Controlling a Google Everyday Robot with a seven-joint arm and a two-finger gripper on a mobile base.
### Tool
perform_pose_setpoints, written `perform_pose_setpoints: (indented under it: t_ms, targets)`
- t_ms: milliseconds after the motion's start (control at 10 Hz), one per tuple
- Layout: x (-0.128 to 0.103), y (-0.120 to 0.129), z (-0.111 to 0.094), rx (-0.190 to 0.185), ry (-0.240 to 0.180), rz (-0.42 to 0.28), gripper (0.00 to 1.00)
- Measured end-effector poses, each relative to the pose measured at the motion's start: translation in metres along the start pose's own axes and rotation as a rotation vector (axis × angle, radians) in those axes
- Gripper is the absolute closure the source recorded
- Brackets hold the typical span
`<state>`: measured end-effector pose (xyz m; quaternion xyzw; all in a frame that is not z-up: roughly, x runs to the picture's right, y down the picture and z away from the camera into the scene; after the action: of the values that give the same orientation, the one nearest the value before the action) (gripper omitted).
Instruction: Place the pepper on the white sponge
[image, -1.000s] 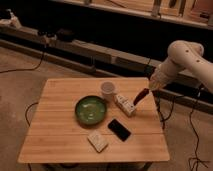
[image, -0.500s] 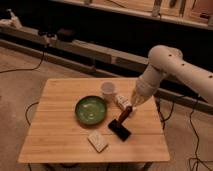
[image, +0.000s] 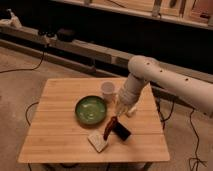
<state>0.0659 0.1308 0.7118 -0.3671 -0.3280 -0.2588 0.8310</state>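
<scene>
Red pepper pinched in one gripper, above one white sponge, one green bowl, one cup

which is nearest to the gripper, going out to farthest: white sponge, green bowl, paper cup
The gripper holds the pepper at mid-table.
1. White sponge, just below the pepper, toward the front edge.
2. Green bowl, to its left.
3. Paper cup, behind, toward the back edge.

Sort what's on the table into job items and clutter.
Job: pepper, held by the shut gripper just above and right of the sponge.
Clutter: green bowl, cup, black phone, white block mostly hidden behind the arm.
</scene>
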Motion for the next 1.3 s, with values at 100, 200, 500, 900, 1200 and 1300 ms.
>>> perform_pose_setpoints:
  t_ms: [100,200,500,900,1200,1300]
  targets:
    - [0.0,-0.007,0.014,0.002,-0.014,0.005,1.0]
    - [-0.001,-0.012,0.025,0.002,-0.026,0.01,1.0]
    - [-0.006,-0.019,0.052,-0.016,-0.067,0.008,1.0]
    - [-0.004,-0.008,0.071,-0.056,-0.065,-0.022,1.0]
    - [-0.005,-0.013,0.077,-0.04,-0.095,-0.011,1.0]
    - [-0.005,-0.015,0.079,-0.037,-0.105,-0.006,1.0]
